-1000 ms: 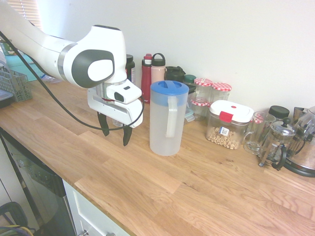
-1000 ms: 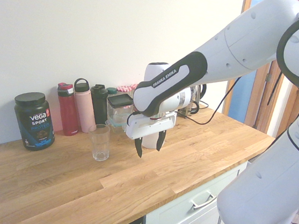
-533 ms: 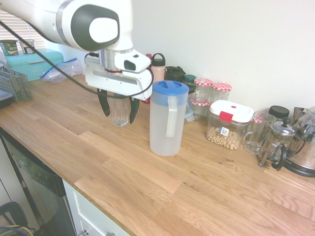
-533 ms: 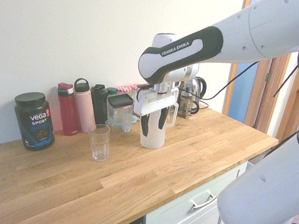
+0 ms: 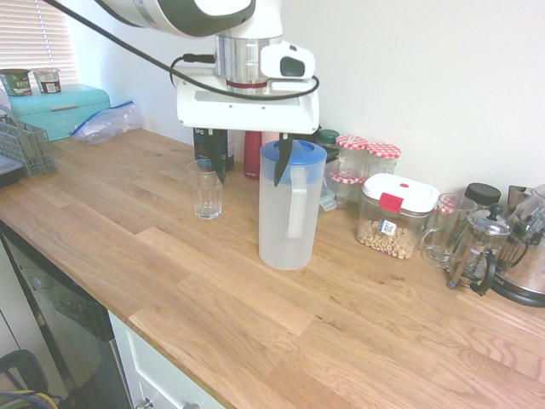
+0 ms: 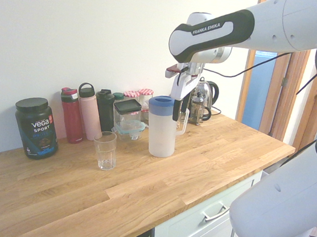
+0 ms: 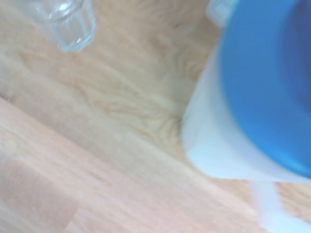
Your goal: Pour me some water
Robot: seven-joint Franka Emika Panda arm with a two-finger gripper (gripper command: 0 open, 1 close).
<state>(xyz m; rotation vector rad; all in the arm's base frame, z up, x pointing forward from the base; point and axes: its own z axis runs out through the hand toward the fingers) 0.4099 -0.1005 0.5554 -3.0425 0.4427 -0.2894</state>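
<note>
A tall frosted jug [image 5: 289,213] with a blue lid stands upright on the wooden counter [image 5: 255,315]. The jug [image 6: 161,131] also shows in the second exterior view, and its blue lid [image 7: 272,82] fills much of the wrist view. A small clear glass [image 5: 206,189] stands empty-looking to its left, a hand's width away; the glass [image 6: 105,151] [image 7: 73,24] is apart from the jug. My gripper [image 5: 249,164] [image 6: 176,106] hangs open at lid height, close against the jug's top, holding nothing. No water can be made out in jug or glass.
Along the wall stand a dark tub [image 6: 36,127], red and pink bottles [image 6: 81,115], red-lidded jars [image 5: 366,160], a cereal box [image 5: 398,215], a French press [image 5: 477,249] and a kettle [image 5: 524,264]. A dish rack [image 5: 24,145] sits far left.
My gripper has risen and swung from low beside the glass up to the jug's lid, staying open. The jug and the glass have not moved.
</note>
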